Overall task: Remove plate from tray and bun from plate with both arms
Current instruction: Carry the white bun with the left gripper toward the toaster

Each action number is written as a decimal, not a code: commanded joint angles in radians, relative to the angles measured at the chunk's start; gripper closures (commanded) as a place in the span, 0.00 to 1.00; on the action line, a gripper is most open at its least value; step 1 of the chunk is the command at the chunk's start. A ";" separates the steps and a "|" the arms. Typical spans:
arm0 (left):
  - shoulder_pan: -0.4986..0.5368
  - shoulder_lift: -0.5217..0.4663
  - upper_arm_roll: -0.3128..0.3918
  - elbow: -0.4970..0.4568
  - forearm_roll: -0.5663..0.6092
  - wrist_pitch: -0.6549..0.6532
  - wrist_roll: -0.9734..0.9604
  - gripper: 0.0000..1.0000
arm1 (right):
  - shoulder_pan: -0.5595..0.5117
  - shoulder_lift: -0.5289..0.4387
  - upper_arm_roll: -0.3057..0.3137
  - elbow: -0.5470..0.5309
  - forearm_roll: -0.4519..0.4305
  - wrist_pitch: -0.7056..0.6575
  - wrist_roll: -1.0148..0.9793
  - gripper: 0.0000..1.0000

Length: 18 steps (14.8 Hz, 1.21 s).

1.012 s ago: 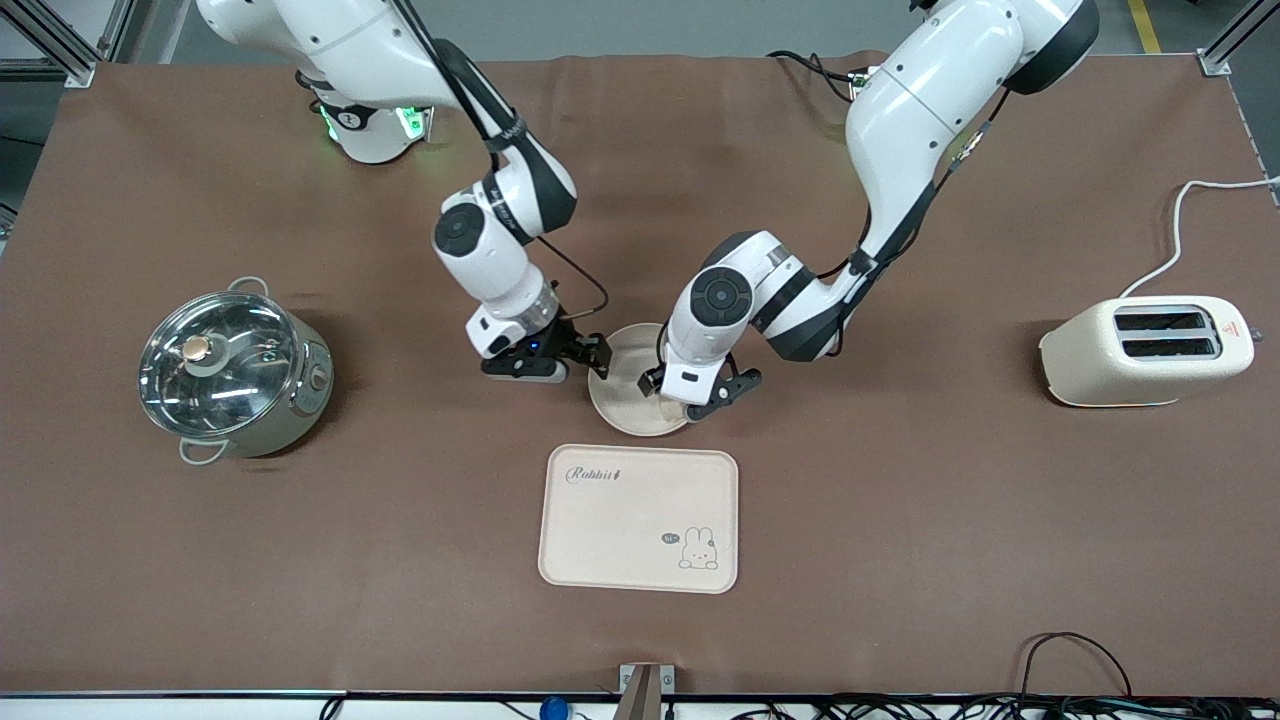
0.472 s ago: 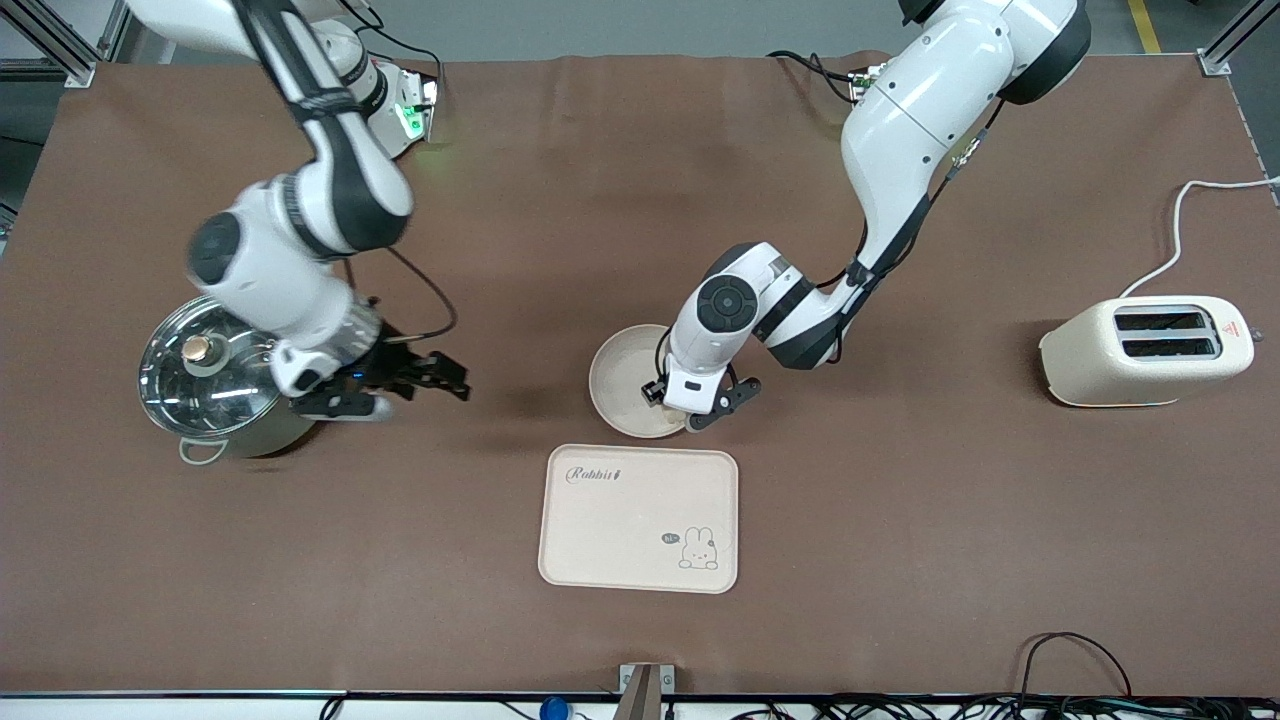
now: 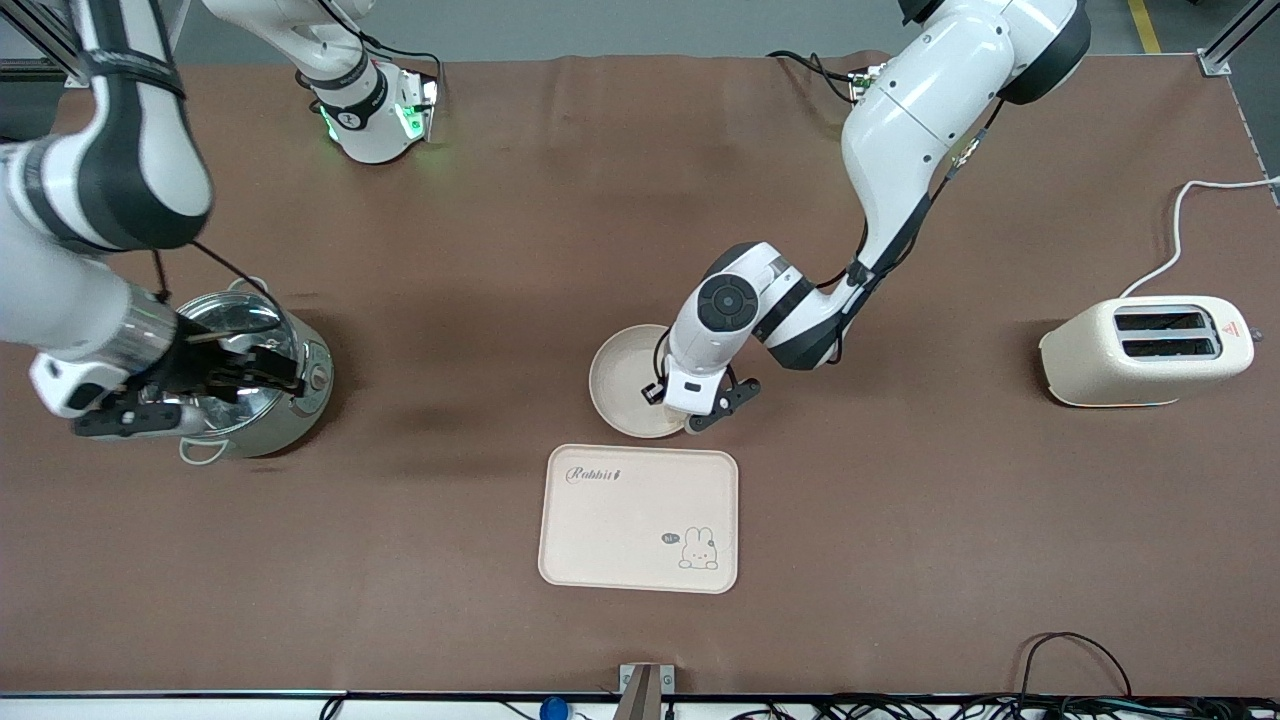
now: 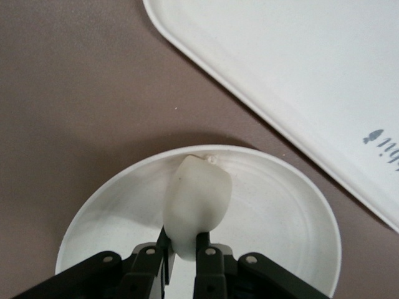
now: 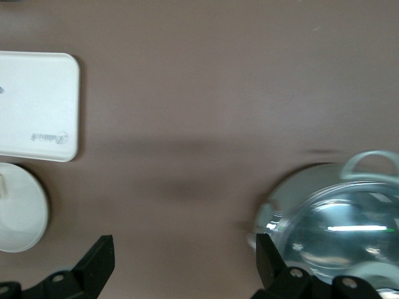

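The round cream plate (image 3: 622,378) lies on the table, just farther from the front camera than the rectangular "Rabbit" tray (image 3: 638,518). My left gripper (image 3: 688,414) is low over the plate's edge nearest the tray. In the left wrist view it (image 4: 184,243) is shut on the pale bun (image 4: 196,198), which rests tilted on the plate (image 4: 280,215), with the tray (image 4: 299,81) close by. The bun is hidden in the front view. My right gripper (image 3: 280,368) is open and empty over the steel pot; its view (image 5: 184,268) shows the tray (image 5: 37,106) and plate (image 5: 22,218) far off.
A steel pot with a glass lid (image 3: 300,400) stands toward the right arm's end of the table, also in the right wrist view (image 5: 340,230). A cream toaster (image 3: 1145,350) with a white cable stands toward the left arm's end.
My right arm has swung away from the plate toward its own end of the table and is now over the pot. My left gripper has stayed at the plate.
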 commanded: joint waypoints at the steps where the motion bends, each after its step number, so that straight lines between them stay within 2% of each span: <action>1: 0.005 -0.056 -0.006 0.002 0.015 -0.021 -0.024 0.83 | -0.065 0.004 0.020 0.136 -0.085 -0.143 -0.041 0.00; 3: 0.014 -0.100 -0.013 0.018 0.013 -0.075 -0.024 0.86 | -0.080 0.005 0.018 0.234 -0.127 -0.268 -0.078 0.00; 5: 0.046 -0.174 -0.012 0.016 0.015 -0.167 -0.014 0.86 | -0.080 0.010 0.021 0.257 -0.203 -0.281 -0.083 0.00; 8: 0.132 -0.223 -0.012 0.007 0.018 -0.247 0.052 0.84 | -0.071 0.013 0.023 0.262 -0.201 -0.276 -0.072 0.00; 10: 0.204 -0.223 -0.012 0.001 0.018 -0.280 0.129 0.84 | -0.068 0.014 0.026 0.262 -0.197 -0.276 -0.069 0.00; 12: 0.285 -0.223 -0.012 -0.049 0.019 -0.299 0.227 0.84 | -0.073 0.014 0.026 0.262 -0.199 -0.277 -0.070 0.00; 14: 0.395 -0.215 -0.012 -0.091 0.022 -0.299 0.368 0.80 | -0.083 0.014 0.021 0.257 -0.191 -0.288 -0.067 0.00; 16: 0.460 -0.192 -0.012 -0.106 0.024 -0.297 0.452 0.78 | -0.113 0.014 0.021 0.254 -0.190 -0.331 -0.067 0.00; 18: 0.506 -0.148 -0.012 -0.105 0.024 -0.287 0.467 0.76 | -0.131 0.014 0.018 0.254 -0.135 -0.336 -0.014 0.00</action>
